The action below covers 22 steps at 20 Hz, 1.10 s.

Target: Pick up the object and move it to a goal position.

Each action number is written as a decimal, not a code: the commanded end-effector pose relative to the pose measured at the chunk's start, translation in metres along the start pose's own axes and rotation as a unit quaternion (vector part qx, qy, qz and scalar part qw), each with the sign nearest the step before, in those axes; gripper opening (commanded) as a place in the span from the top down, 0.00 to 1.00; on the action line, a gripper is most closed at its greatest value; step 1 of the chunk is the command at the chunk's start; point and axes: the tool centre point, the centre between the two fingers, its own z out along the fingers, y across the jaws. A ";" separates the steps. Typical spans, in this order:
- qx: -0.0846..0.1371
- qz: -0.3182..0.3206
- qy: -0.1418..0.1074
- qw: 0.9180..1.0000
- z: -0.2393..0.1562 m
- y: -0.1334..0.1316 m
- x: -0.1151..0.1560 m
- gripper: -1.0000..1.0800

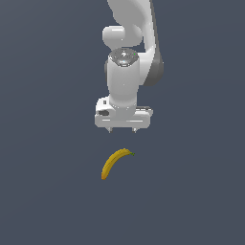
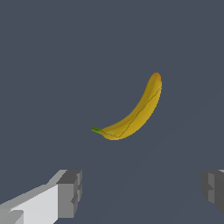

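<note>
Banana lies alone on the flat dark ground, a little below the centre of the exterior frame, its greenish stem tip pointing to the upper right and its brownish end to the lower left. The gripper hangs just above it in that picture, apart from it, with nothing between its fingers. In the wrist view the two grey fingertips stand far apart at the lower corners of the frame, so the claw is spread wide, and the banana sits above the gap between them, not inside it. I'd say the step in hand is the approach for the pick. To do it well, the arm looks to need a shift that brings the fruit's thick middle between the pads, then a turn of the wrist so the fingers close across the narrow width and not along the curve. Only then should it descend.
</note>
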 end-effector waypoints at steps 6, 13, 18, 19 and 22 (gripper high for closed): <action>0.001 0.016 -0.002 1.000 0.005 0.001 0.002 0.04; 0.003 0.071 -0.006 0.997 0.019 0.005 0.011 0.04; 0.004 0.133 -0.011 0.991 0.036 0.009 0.020 0.04; 0.004 0.148 -0.012 0.989 0.040 0.010 0.022 0.04; 0.003 0.193 -0.016 0.981 0.054 0.013 0.028 0.04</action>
